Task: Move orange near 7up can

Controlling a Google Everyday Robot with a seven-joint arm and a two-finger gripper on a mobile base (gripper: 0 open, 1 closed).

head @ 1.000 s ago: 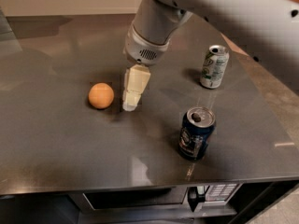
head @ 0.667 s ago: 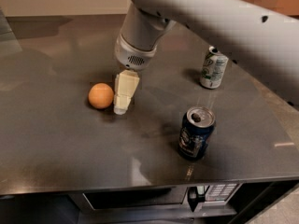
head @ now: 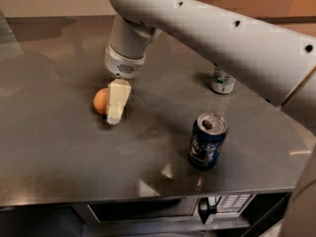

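Note:
The orange (head: 100, 100) lies on the grey table at the left of centre. My gripper (head: 114, 112) hangs down from the white arm, right against the orange's right side, and covers part of it. Its tip is down near the table top. The 7up can (head: 222, 81) stands at the back right, far from the orange. Only its lower part shows below the arm.
A dark blue can (head: 207, 140) with an open top stands at the front right, between the orange and the table's right edge. The table's front edge (head: 148, 196) runs along the bottom, with a dark appliance below it.
The arm has swung left. My gripper has closed the gap to the orange and now overlaps its right side. The arm now hides most of the 7up can.

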